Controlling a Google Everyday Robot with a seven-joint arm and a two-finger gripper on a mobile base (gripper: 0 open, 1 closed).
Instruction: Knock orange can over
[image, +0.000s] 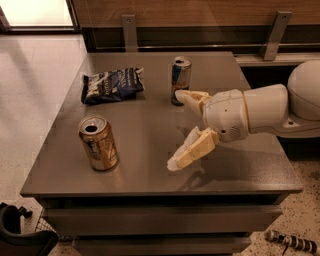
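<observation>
While orange can (98, 142) stands upright at front-left of table (150, 190), gripper (174, 129) hovers mid-table, fingers spread wide, well apart from can; blue can (180, 80) just behind gripper.

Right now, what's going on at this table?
The robot's arm reaches in from the right, with its gripper open above the middle of the table. The orange can stands upright near the front left, clear of the gripper and not yet knocked over. A blue-and-silver can stands upright just behind the gripper's upper finger, and a dark snack bag lies at the back left.
</observation>
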